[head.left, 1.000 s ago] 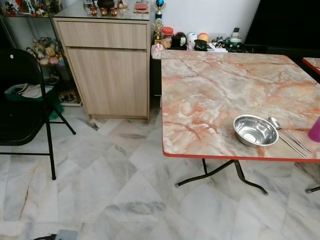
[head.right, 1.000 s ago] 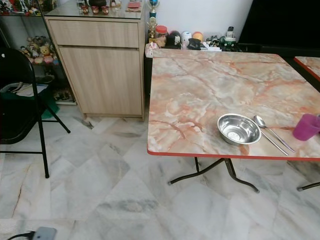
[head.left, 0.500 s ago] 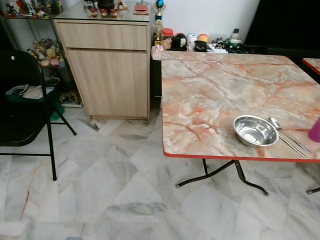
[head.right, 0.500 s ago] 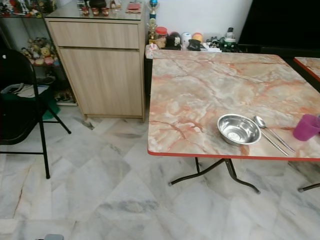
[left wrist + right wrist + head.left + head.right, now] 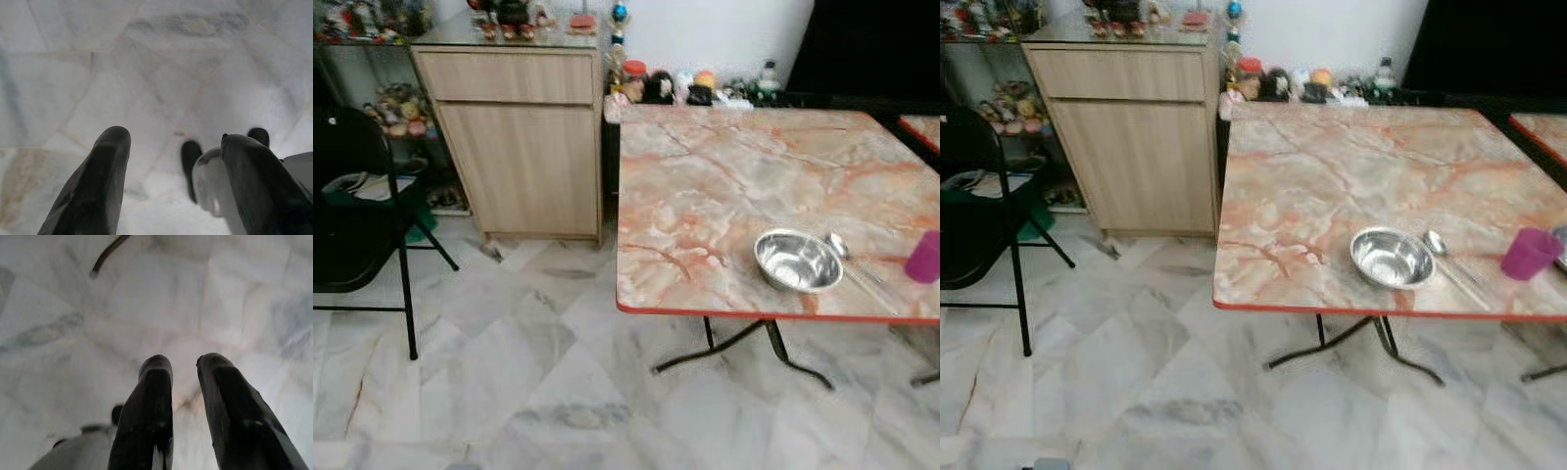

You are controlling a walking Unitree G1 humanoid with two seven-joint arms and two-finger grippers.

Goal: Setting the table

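- Your head views are blurred now and the whole picture has slid sideways against half a second ago; read this as camera motion, the robot turning or stepping, not as things moving on the table.
- The round polished steel bowl sits near the front edge of the square pink-marbled table with the red rim, in the same spot on the tabletop as before.
- The long steel spoon lies just beside the bowl; the small magenta plastic cup stands further along, apart from both.
- Your left gripper hangs over the pale grey marble floor tiles, fingers set wide apart, nothing between them.
- Your right gripper also points down at the floor, fingers a narrow gap apart, holding nothing.
- All the tableware lies well ahead of and above both sets of jaws, out of reach.
- Judgement: you are in transit, with no grasp under way; one place looks partly laid.
- The beige wooden cabinet and the black folding chair stand beside the table.
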